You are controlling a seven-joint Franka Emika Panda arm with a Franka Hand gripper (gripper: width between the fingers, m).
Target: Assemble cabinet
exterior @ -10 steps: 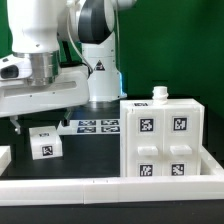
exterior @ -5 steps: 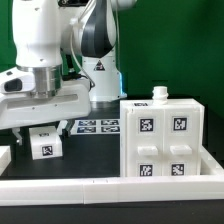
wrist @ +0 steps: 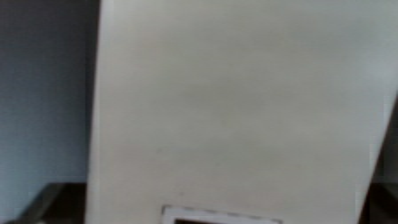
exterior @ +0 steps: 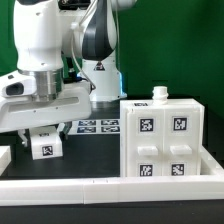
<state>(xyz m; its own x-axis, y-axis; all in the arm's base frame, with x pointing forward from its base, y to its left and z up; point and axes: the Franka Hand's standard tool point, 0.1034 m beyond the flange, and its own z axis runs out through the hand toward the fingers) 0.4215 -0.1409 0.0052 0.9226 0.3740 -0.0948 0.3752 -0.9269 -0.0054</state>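
Exterior view: I see the large white plastic cabinet box (exterior: 160, 140) with four square markers standing on the black table (exterior: 90, 158) at the exterior view's right. The small white marker-tagged drawer box (exterior: 43, 146) sits well apart at the left, just below my gripper (exterior: 41, 127), and the jaws are apart. Wrist view: a plain white panel (wrist: 240, 110) fills nearly everything, with a marker edge (wrist: 210, 214) at one border.

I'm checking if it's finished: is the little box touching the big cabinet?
Apart. The exterior view shows dark table between the little box and the big cabinet.
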